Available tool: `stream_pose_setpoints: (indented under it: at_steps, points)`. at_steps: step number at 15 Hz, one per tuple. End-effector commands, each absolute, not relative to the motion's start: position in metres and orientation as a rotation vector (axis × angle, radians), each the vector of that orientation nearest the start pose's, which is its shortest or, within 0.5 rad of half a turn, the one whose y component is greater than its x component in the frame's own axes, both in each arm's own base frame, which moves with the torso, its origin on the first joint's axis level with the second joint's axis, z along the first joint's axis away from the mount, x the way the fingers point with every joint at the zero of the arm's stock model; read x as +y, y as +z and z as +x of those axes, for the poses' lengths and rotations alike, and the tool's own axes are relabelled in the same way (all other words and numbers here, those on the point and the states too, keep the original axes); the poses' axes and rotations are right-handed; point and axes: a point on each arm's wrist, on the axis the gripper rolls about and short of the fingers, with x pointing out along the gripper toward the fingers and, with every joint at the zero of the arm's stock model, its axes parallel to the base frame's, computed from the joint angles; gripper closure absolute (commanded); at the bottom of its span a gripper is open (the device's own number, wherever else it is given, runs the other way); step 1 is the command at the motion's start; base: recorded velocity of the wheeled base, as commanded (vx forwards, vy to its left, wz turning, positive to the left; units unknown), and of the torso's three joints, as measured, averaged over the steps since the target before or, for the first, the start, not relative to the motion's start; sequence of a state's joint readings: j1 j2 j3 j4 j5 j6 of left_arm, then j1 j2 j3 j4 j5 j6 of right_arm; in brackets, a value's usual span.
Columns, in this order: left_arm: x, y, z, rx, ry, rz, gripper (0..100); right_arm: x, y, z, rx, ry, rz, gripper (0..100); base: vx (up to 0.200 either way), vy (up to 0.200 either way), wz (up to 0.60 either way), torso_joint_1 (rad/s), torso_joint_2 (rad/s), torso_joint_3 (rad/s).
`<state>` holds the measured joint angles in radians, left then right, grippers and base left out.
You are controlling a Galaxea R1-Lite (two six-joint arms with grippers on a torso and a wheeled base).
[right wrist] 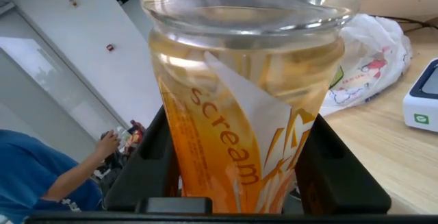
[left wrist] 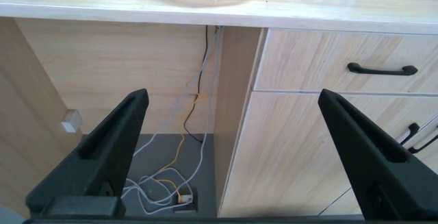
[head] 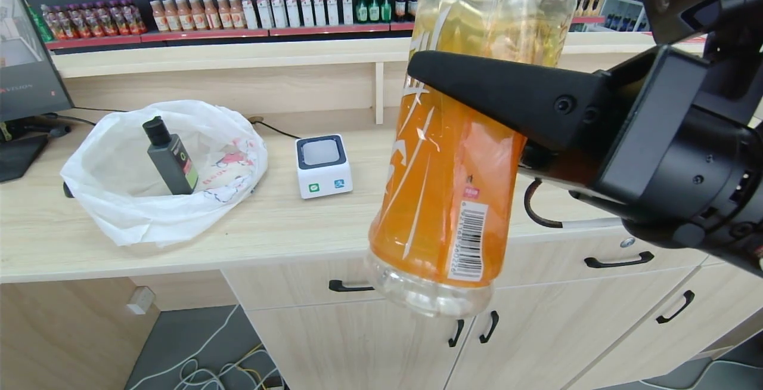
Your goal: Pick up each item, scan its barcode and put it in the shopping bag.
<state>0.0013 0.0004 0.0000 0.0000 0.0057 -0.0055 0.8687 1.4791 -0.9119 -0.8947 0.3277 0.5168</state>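
My right gripper (head: 456,101) is shut on a clear bottle with an orange label (head: 441,199), held high above the counter's front edge. The bottle is slightly tilted, with its barcode (head: 472,240) turned toward the head view. In the right wrist view the bottle (right wrist: 246,135) sits between the fingers (right wrist: 147,162). The white scanner (head: 323,165) stands on the counter to the bottle's left. Farther left, the white shopping bag (head: 229,139) holds a dark bottle (head: 170,157). My left gripper (left wrist: 233,135) is open with nothing in it, low in front of the cabinets.
The wooden counter (head: 286,229) has drawers with black handles (head: 618,260) under it. Cables (left wrist: 179,183) lie on the floor below the counter opening. A dark monitor (head: 27,62) stands at the counter's far left. Shelves of bottles (head: 268,11) line the back wall.
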Motion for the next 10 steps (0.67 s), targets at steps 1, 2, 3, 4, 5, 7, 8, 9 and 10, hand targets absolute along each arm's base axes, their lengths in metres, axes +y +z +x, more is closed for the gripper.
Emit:
stream_pose_setpoints:
  at_steps: [1, 2, 3, 4, 5, 7, 8, 9, 10]
  points:
    - [0.0, 0.075, -0.023, 0.0, 0.008, -0.006, 0, 0.2, 0.3, 0.163, -0.021, 1.24, 0.541, 100, 0.0, 0.0, 0.0, 0.0, 0.0, 0.0]
    - [0.0, 0.075, -0.023, 0.0, 0.008, -0.006, 0, 0.197, 0.3, 0.167, -0.026, 1.223, 0.538, 100, 0.0, 0.0, 0.0, 0.0, 0.0, 0.0]
    - [0.0, 0.075, -0.023, 0.002, 0.008, -0.006, 0, 0.192, 0.3, 0.171, -0.032, 1.213, 0.533, 100, 0.0, 0.0, 0.0, 0.0, 0.0, 0.0]
    - [0.0, 0.075, -0.023, 0.0, 0.008, -0.006, 0, 0.188, 0.3, 0.174, -0.033, 1.211, 0.525, 100, 0.0, 0.0, 0.0, 0.0, 0.0, 0.0]
    - [0.0, 0.075, -0.023, 0.0, 0.008, -0.006, 0, 0.185, 0.299, 0.177, -0.044, 1.198, 0.508, 100, 0.0, 0.0, 0.0, 0.0, 0.0, 0.0]
    - [0.0, 0.075, -0.023, 0.002, 0.008, -0.006, 0, 0.179, 0.298, 0.184, -0.064, 1.158, 0.479, 100, 0.0, 0.0, 0.0, 0.0, 0.0, 0.0]
    - [0.0, 0.075, -0.023, 0.0, 0.008, -0.006, 0, 0.176, 0.298, 0.187, -0.073, 1.145, 0.468, 100, 0.0, 0.0, 0.0, 0.0, 0.0, 0.0]
    - [0.0, 0.075, -0.023, 0.002, 0.008, -0.006, 0, 0.174, 0.297, 0.189, -0.086, 1.125, 0.447, 100, 0.0, 0.0, 0.0, 0.0, 0.0, 0.0]
    - [0.0, 0.075, -0.023, 0.0, 0.008, -0.006, 0, 0.169, 0.294, 0.19, -0.091, 1.105, 0.427, 100, 0.0, 0.0, 0.0, 0.0, 0.0, 0.0]
